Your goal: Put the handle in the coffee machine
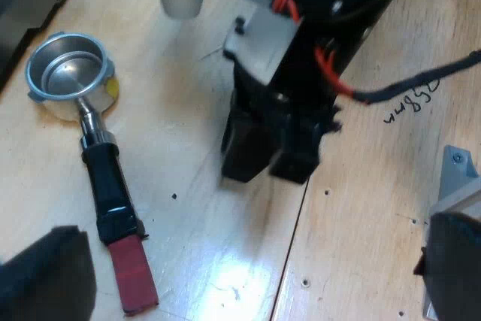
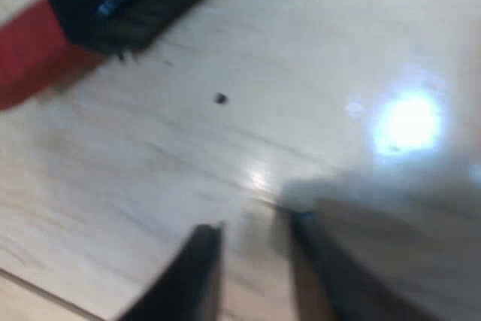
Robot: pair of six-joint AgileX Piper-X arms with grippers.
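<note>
Light fell bright from overhead, glared white off the pale wooden table [image 2: 150,186], softer in the left wrist view, with shadows short and faint.

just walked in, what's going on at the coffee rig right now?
The metal holder lies loose on the wooden table, its basket empty and facing up. Neither gripper has it. The right gripper hangs low over the table near the handle's red end, not touching it, fingers slightly apart on nothing. The left gripper is open wide above them. The holder is not yet picked up.
</note>
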